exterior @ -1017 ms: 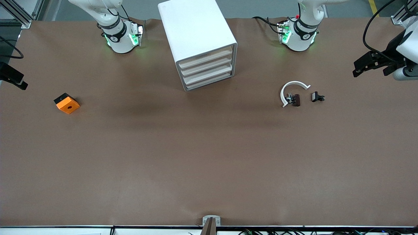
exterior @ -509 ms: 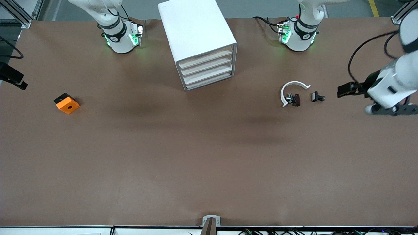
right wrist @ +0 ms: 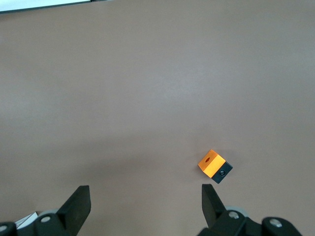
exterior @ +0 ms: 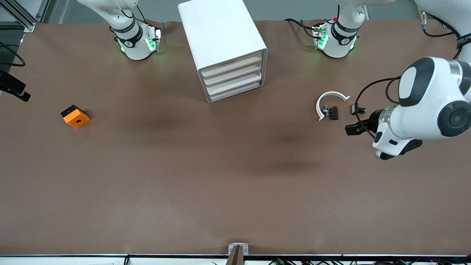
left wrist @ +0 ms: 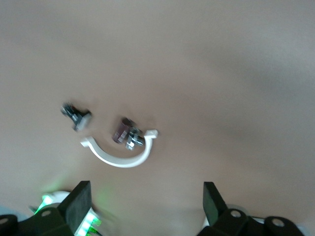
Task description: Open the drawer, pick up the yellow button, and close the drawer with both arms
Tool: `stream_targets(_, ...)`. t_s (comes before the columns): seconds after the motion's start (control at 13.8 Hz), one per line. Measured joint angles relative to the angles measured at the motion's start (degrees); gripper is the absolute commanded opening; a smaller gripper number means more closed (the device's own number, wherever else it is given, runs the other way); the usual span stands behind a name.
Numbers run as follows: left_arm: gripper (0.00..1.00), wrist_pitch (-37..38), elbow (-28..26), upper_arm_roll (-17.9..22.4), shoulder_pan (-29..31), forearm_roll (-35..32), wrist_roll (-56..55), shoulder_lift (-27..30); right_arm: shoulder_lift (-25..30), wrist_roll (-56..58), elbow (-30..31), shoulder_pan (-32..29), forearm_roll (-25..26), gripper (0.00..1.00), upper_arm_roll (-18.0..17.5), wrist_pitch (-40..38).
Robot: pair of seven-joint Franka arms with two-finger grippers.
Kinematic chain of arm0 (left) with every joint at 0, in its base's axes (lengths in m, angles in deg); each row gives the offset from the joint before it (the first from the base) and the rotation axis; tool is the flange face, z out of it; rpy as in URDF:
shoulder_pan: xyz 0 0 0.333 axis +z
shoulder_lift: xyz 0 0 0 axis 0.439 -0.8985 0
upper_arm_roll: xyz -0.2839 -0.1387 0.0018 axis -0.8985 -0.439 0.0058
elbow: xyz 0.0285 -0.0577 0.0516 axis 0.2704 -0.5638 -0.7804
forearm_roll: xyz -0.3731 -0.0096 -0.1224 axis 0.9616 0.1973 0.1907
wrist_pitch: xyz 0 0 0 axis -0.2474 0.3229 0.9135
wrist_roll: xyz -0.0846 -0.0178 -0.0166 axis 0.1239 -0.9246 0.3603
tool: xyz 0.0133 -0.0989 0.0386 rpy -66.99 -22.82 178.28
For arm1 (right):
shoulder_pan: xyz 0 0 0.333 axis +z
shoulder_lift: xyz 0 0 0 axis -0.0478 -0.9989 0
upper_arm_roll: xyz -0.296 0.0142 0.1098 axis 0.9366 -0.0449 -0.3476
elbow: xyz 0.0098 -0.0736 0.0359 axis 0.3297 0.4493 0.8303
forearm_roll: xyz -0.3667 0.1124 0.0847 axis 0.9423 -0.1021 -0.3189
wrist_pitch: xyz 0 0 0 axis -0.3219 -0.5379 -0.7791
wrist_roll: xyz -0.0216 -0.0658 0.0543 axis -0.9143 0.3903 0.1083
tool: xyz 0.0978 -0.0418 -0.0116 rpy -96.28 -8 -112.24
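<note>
Three drawers [exterior: 233,77] shut in cabinet [exterior: 220,40]. Left end effector [left wrist: 146,209] agape over bench [exterior: 235,176] nr clips [exterior: 333,112]; right end effector [right wrist: 145,209] agape above orange block [right wrist: 214,165].

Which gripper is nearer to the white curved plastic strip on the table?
Left. The left gripper hangs open over the table just beside the white curved plastic strip. The right gripper, also open, is up over the orange square block.
</note>
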Motion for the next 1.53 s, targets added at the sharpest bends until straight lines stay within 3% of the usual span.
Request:
stream_targets(0.29,1.00,0.00,0.76,-0.02,-0.41,1.26,-22.71,-5.97,-0.03,0.00,0.00,0.00,0.00,1.00,0.00,0.00)
stream_targets(0.65,1.00,0.45,1.32,-0.16,-4.59,6.10,-39.35,-8.92,-0.04,0.00,0.00,-0.01,0.00,1.00,0.00,0.00)
stream_targets(1.24,1.00,8.98,1.41,-0.17,-8.34,26.48,-67.44,-13.16,-0.15,-0.01,0.00,0.56,-0.12,1.00,-0.64,0.83)
stream_targets(1.53,1.00,10.04,1.44,-0.32,-11.87,32.97,-75.82,-14.62,-1.40,-6.08,0.01,7.02,-0.08,1.00,-1.20,1.01)
